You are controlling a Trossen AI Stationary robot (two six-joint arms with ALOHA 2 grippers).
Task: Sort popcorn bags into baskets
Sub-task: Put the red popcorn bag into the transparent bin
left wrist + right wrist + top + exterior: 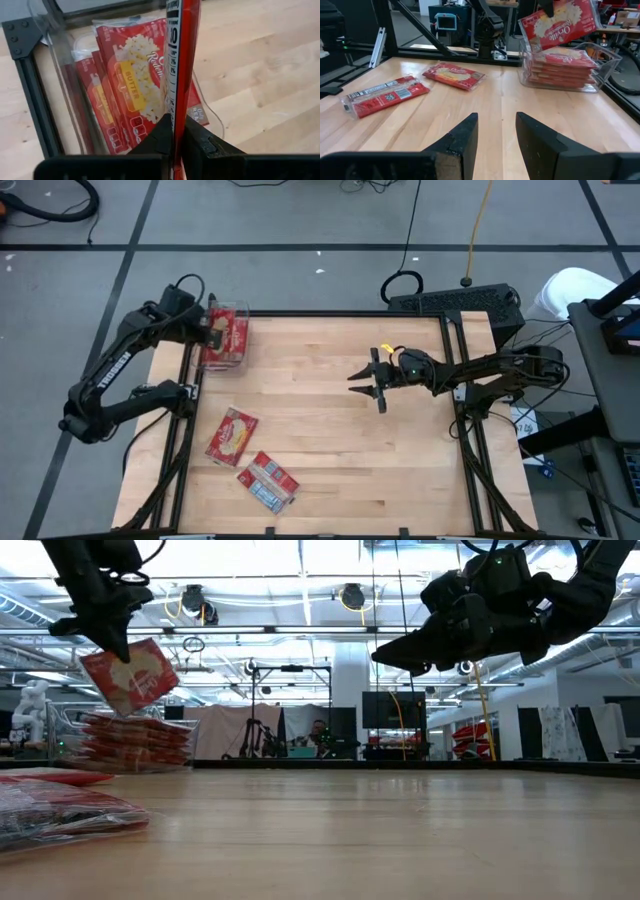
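left pincer (212,328) clamped on popcorn bag (131,676), held on edge above clear basket (607,60) at counter (330,440) far left. basket holds stack of red bags, nearly full. best move: lower bag level over stack, release inside walls. right pincer (376,381) empty, fingers parted, mid-counter. two bags (232,435) (268,481) lie near left.

A basket (224,361) is placed at the table's (330,460) far left corner, with a stack of popcorn bags (561,67) laid flat inside it, and one more bag (131,675) is held above it by the left gripper (213,330). Two further bags are left on the table nearer the front left: one (232,435) just behind the other (268,481). The right gripper (377,384) is hung over the middle of the table, well apart from all of them.
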